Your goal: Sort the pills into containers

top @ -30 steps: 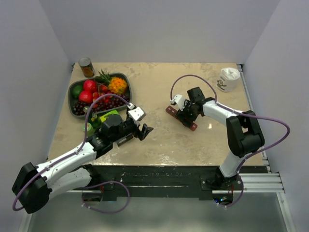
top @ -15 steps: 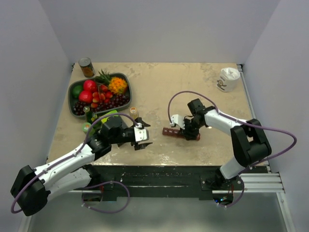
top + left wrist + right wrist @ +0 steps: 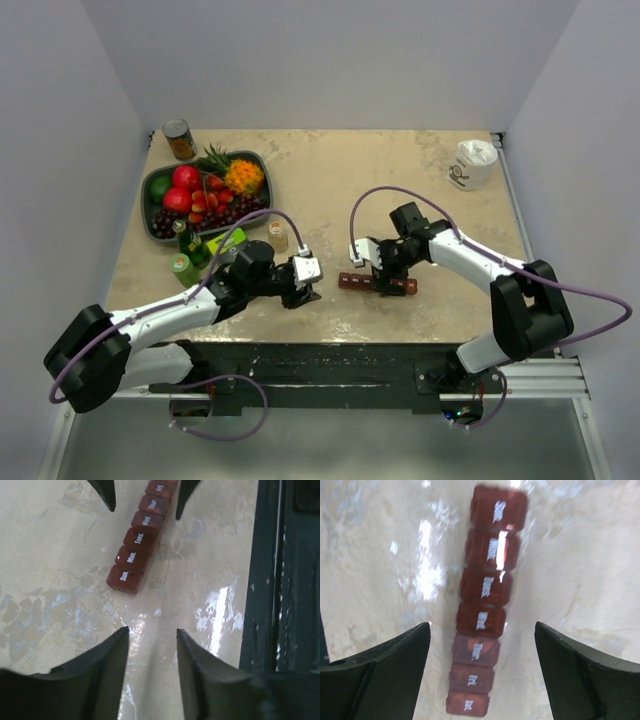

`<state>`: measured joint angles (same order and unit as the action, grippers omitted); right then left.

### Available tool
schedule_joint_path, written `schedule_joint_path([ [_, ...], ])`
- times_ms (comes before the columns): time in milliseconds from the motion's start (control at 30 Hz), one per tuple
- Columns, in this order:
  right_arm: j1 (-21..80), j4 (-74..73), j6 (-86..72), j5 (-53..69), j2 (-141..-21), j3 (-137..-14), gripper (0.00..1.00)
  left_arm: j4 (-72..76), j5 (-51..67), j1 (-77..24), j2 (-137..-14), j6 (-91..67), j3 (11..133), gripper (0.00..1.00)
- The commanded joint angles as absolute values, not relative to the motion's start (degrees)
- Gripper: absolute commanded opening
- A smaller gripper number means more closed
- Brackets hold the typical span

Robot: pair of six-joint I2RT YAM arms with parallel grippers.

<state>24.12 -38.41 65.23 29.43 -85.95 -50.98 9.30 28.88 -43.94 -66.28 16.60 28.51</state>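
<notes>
A: Where are the containers (image 3: 378,284) lying?
B: Flat on the worktop (image 3: 400,190), long axis running left-right. The right end effector (image 3: 481,627) is straddling the strip, fingers (image 3: 395,665) spread wide, not touching it.
A: And the left end effector (image 3: 152,630)?
B: Sitting just off the Sun. end, half-spread, holding nothing. The right arm is nearer.

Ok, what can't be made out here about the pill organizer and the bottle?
- organizer: contents hidden by its dark lids in every view.
- Its Saturday end: cut off by the top edge of the left wrist view.
- Its lid labels: blurred in the right wrist view.
- pill bottle: contents too small to tell, and it shows in the top view only.
</notes>
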Motion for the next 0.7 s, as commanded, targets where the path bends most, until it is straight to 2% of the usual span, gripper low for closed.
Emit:
schedule_joint_path([
  [0, 28.6, -29.4, 58.9, 32.5, -84.2, -51.2, 0.87, 22.6, 24.1, -44.1, -70.2, -5.4, 29.7, 0.38],
  [33, 29.4, -27.4, 56.8, 31.6, -84.4, -50.1, 0.87, 26.8, 23.0, -44.1, -71.1, -8.3, 29.0, 0.33],
  [333, 32.2, -21.9, 54.1, 25.2, -86.6, -48.3, 0.84, 42.8, 17.7, -44.1, -80.1, -23.7, 26.8, 0.17],
  [500, 32.8, -22.1, 53.8, 23.8, -88.2, -48.3, 0.80, 47.9, 17.4, -44.2, -87.0, -28.5, 28.5, 0.14],
  [667, 33.0, -23.1, 53.9, 23.6, -89.3, -48.4, 0.69, 54.9, 20.3, -44.1, -93.3, -32.7, 29.4, 0.12],
])
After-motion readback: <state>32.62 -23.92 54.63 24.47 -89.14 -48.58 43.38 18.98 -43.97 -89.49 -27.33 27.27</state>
